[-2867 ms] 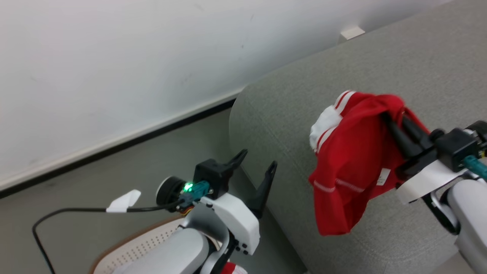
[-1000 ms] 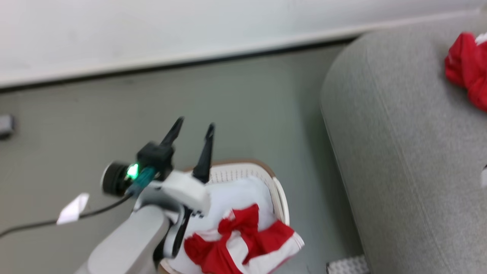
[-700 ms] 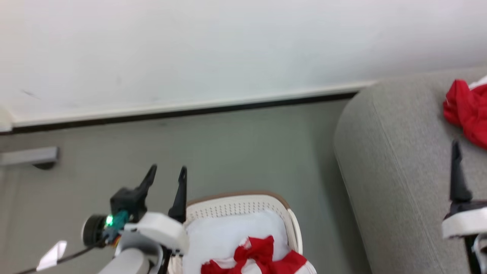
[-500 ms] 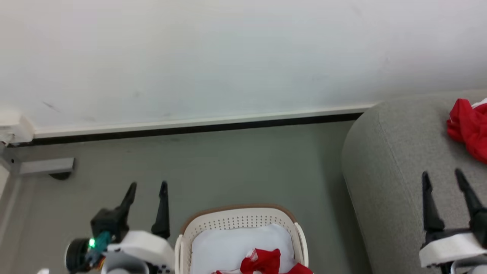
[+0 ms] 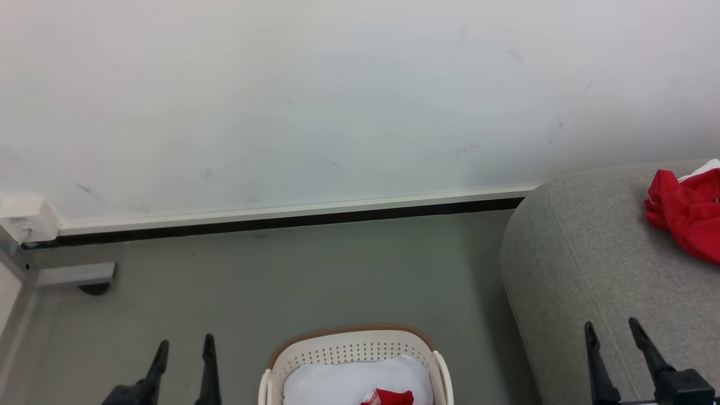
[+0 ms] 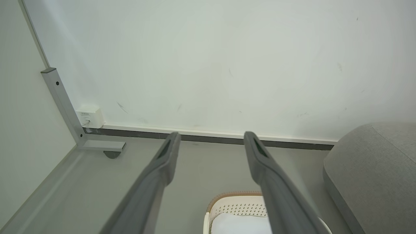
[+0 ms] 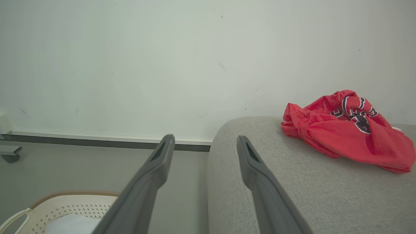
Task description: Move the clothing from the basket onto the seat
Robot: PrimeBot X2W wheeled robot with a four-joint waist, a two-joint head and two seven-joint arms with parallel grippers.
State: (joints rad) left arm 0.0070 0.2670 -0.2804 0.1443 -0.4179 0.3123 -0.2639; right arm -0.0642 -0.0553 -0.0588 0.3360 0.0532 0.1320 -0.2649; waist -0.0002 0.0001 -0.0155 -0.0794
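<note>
One piece of red clothing [image 5: 686, 216] [image 7: 344, 128] lies crumpled on the grey seat [image 5: 596, 264] [image 7: 292, 185] [image 6: 373, 162] at the right. The cream basket [image 5: 351, 349] [image 6: 237, 204] [image 7: 65, 203] stands on the floor at the bottom centre, with a scrap of red clothing [image 5: 391, 397] showing on a white pad [image 5: 343, 382] inside it. My left gripper [image 5: 185, 347] [image 6: 209, 139] is open and empty, left of the basket. Over the seat's front corner my right gripper [image 5: 612, 329] [image 7: 204, 141] hangs open and empty, well short of the garment.
A white wall with a dark baseboard [image 5: 281, 220] runs behind the grey floor [image 5: 315, 275]. A metal frame foot [image 5: 73, 275] and a wall socket box [image 5: 25, 222] sit at the far left.
The camera has swung left and tipped up, so basket and grippers have slid down the picture. Earlier my right gripper held a red garment over the seat; that garment now lies there, released.
</note>
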